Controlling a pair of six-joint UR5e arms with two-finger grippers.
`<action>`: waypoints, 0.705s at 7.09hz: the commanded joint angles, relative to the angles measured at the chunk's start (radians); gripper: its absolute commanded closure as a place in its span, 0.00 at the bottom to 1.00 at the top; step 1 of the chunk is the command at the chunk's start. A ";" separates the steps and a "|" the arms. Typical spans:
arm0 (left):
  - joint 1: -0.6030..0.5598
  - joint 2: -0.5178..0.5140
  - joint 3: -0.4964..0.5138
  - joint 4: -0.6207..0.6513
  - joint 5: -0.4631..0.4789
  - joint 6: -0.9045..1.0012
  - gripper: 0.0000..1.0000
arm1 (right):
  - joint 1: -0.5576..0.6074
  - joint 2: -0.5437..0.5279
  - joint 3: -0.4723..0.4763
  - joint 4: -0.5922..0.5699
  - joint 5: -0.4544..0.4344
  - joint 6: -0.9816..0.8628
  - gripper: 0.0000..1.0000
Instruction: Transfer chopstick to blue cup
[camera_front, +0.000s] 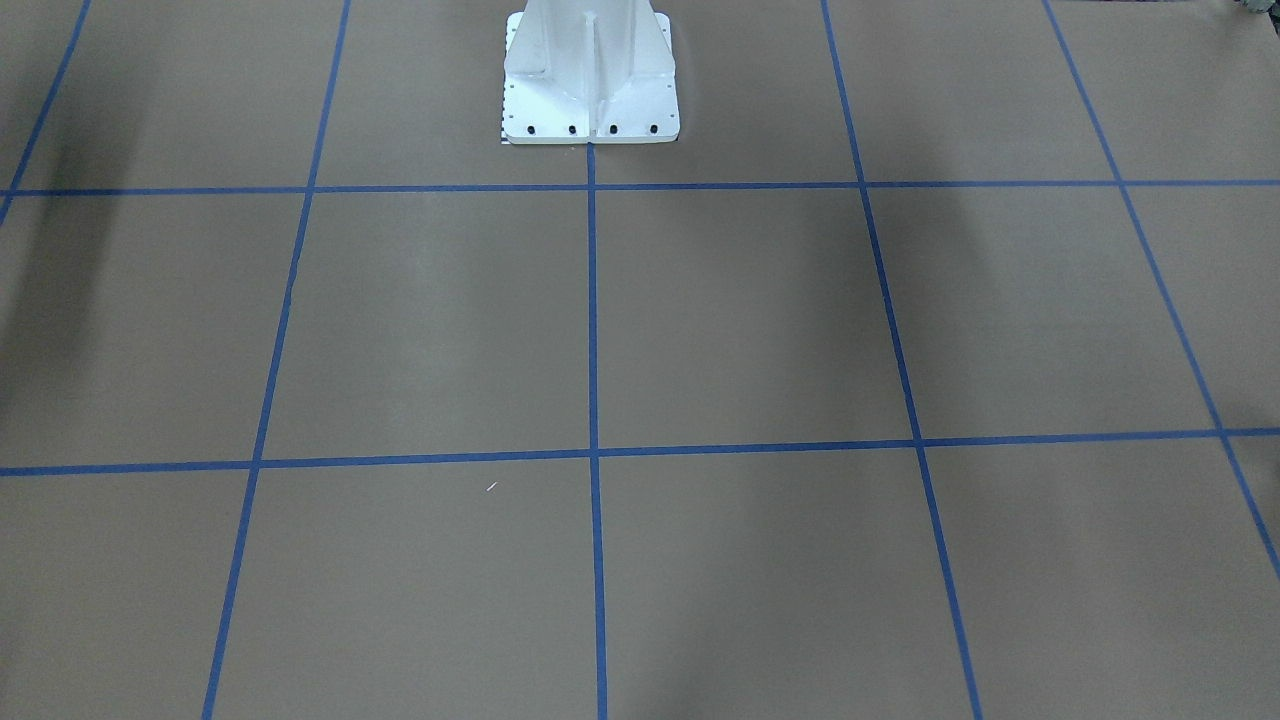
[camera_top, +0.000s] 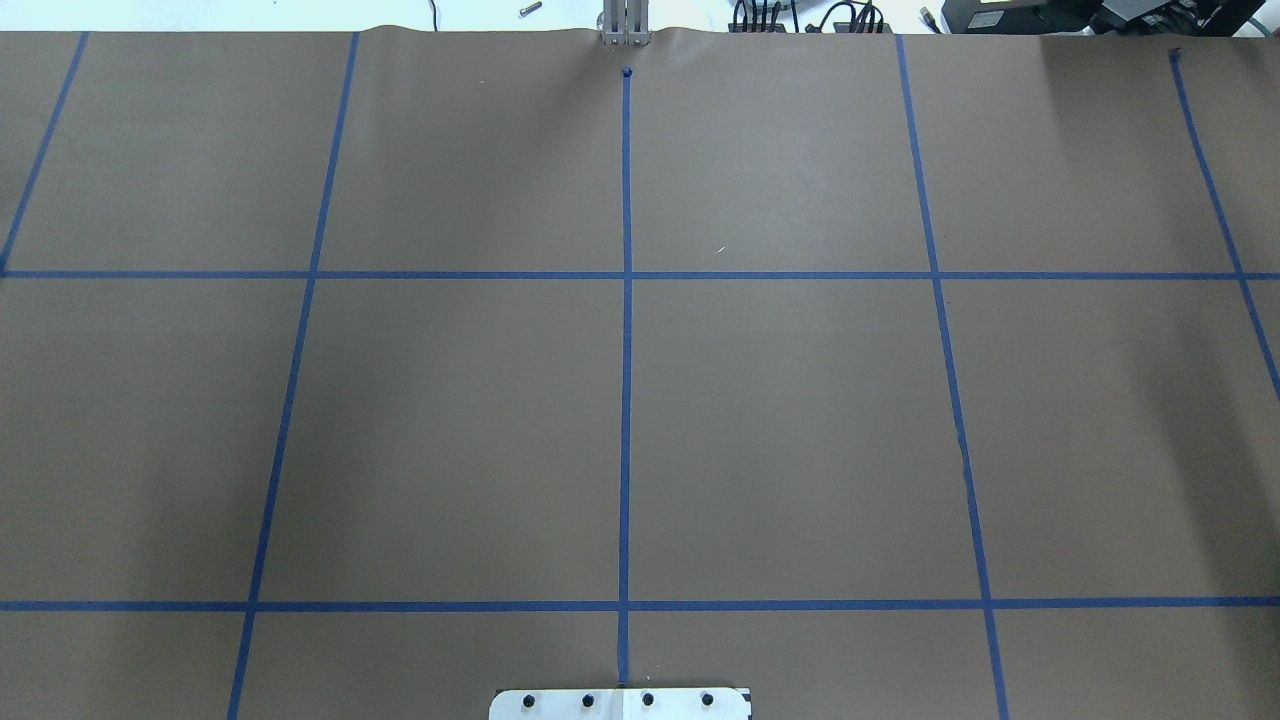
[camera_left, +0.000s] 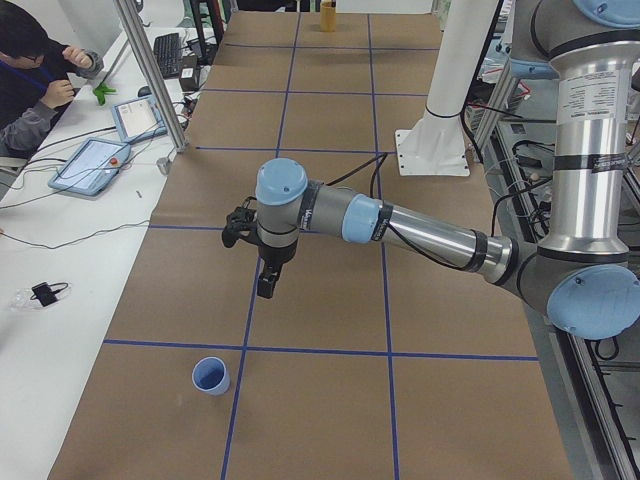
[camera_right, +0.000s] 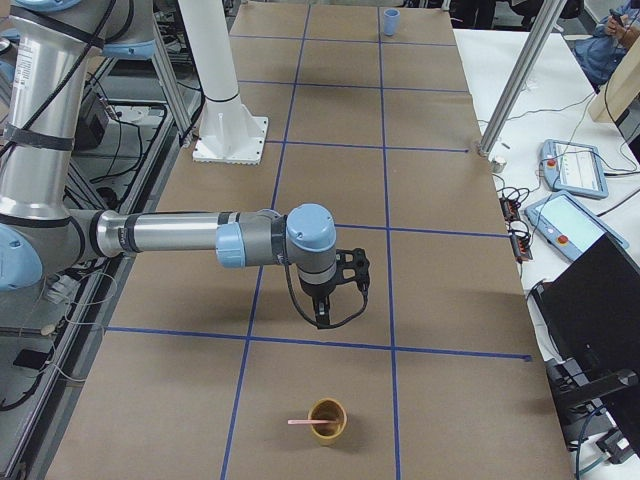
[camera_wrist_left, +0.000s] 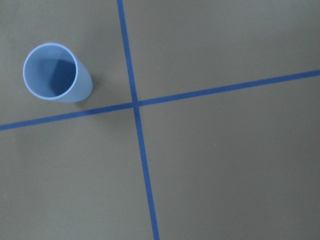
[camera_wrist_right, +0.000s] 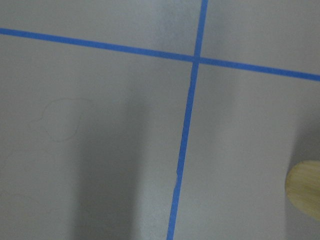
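Brown paper surface (camera_front: 760, 320), gridded with blue tape (camera_front: 593, 330). From the front-facing view only the white robot pedestal (camera_front: 590, 80) is noted on it; no arm, cup or stick is caught.

Overhead: same grid, nothing of the task in frame.

Left end view: the left claw (camera_left: 265, 290) is hung pointing down over the surface; whether spread or pressed together cannot be told. The blue cup (camera_left: 210, 376) is stood upright near it, toward the camera's end. A person (camera_left: 30, 70) is seated at the side desk.

Right end view: the right claw (camera_right: 323, 320) is hung likewise, its state not to be told. The chopstick (camera_right: 300, 422) is found leaning in a tan cup (camera_right: 327, 433), near that claw and further toward the surface's right end. Its long axis is laid low, crosswise to the surface, the free end pointed toward the robot's side. The right arm is judged much the nearer; the blue cup is seen at the far opposite end.

Left wrist view: the blue cup's mouth is seen open and empty, beside a tape crossing.

Right wrist view: only a tan rim is caught at the frame's edge.
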 joint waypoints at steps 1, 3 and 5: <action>-0.001 -0.024 0.067 -0.211 -0.005 -0.001 0.01 | 0.002 0.017 -0.068 0.241 0.000 0.014 0.00; -0.001 -0.033 0.072 -0.227 -0.004 -0.005 0.01 | 0.002 -0.011 -0.089 0.395 0.004 0.006 0.00; 0.002 -0.042 0.072 -0.236 -0.002 0.011 0.01 | 0.000 -0.021 -0.084 0.461 0.033 0.184 0.00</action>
